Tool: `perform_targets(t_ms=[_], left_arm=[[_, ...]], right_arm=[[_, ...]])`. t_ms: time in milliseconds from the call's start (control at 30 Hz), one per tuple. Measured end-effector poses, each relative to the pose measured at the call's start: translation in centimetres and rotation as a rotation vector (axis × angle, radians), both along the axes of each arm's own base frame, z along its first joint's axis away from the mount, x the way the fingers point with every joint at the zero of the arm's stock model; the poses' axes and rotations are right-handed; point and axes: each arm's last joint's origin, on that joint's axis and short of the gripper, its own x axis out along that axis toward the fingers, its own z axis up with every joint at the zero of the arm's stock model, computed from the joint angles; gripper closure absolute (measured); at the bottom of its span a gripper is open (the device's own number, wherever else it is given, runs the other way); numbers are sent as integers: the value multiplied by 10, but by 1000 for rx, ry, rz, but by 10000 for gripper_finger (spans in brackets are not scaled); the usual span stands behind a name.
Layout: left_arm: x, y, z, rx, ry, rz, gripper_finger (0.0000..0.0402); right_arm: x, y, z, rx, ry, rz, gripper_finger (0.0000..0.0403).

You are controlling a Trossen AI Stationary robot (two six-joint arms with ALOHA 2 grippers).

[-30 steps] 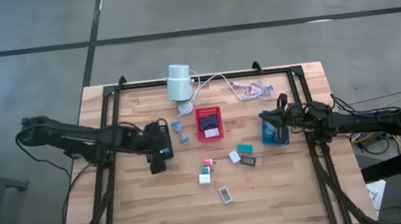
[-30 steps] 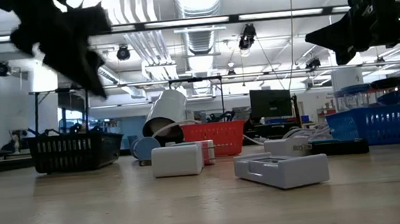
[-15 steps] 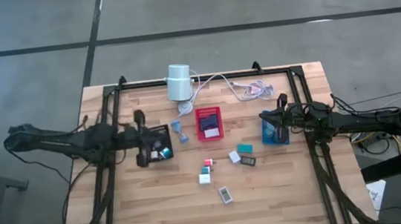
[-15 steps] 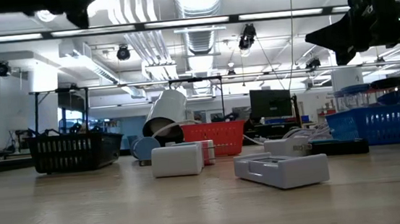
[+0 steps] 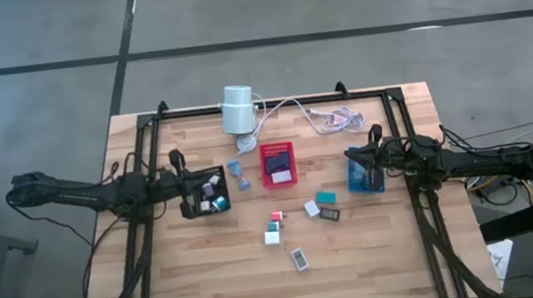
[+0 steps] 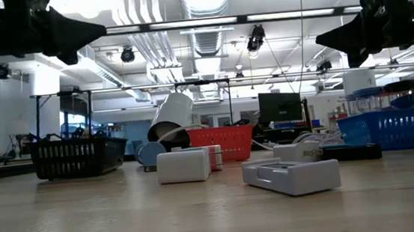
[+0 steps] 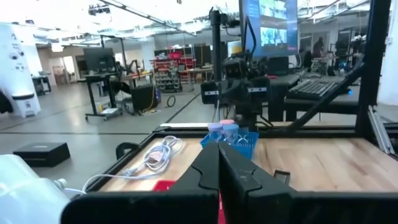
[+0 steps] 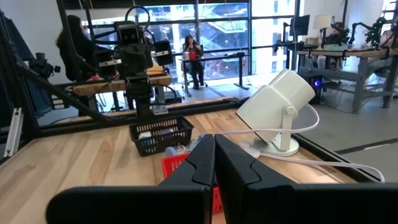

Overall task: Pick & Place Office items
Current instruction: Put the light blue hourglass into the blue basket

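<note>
Several small office items lie loose mid-table: a pink piece (image 5: 276, 217), a white block (image 5: 271, 234), a teal piece (image 5: 326, 196), a black piece (image 5: 330, 214) and a grey-white one (image 5: 300, 259). More pieces sit inside the black tray (image 5: 192, 212). My left gripper (image 5: 184, 180) hangs level and shut above that tray, holding nothing; its fingers (image 7: 217, 169) meet in the left wrist view. My right gripper (image 5: 351, 157) is shut and hovers level over the blue tray (image 5: 378, 185), its fingers (image 8: 213, 155) together.
A red tray (image 5: 277, 165) stands between the black and blue trays. A white cylinder (image 5: 239, 109) with a coiled cable (image 5: 327, 115) lies at the far edge. Black frame rails (image 5: 146, 231) run along both sides. Bare wood lies toward the near edge.
My left gripper has risen over the black tray and tipped up from pointing down to level. The tray's contents now show uncovered. My right arm has kept still.
</note>
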Motion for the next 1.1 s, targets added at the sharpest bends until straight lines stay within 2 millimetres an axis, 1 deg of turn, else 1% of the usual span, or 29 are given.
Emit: perform_targets(t_ms=[133, 400, 600, 767, 1000, 1100], left_arm=[[-5, 1, -5, 24, 0, 2, 401], [-15, 2, -26, 44, 40, 8, 401], [-16, 2, -29, 44, 38, -2, 401], [-16, 2, -34, 50, 78, -4, 401], [-16, 2, -34, 64, 80, -3, 401], [-16, 2, -34, 43, 77, -6, 401]], right_arm=[[0, 0, 0, 2, -1, 0, 394], [0, 0, 0, 29, -7, 3, 394], [0, 0, 0, 22, -4, 3, 394], [0, 0, 0, -5, 2, 1, 394], [0, 0, 0, -16, 1, -1, 394], [0, 0, 1, -18, -6, -1, 394]])
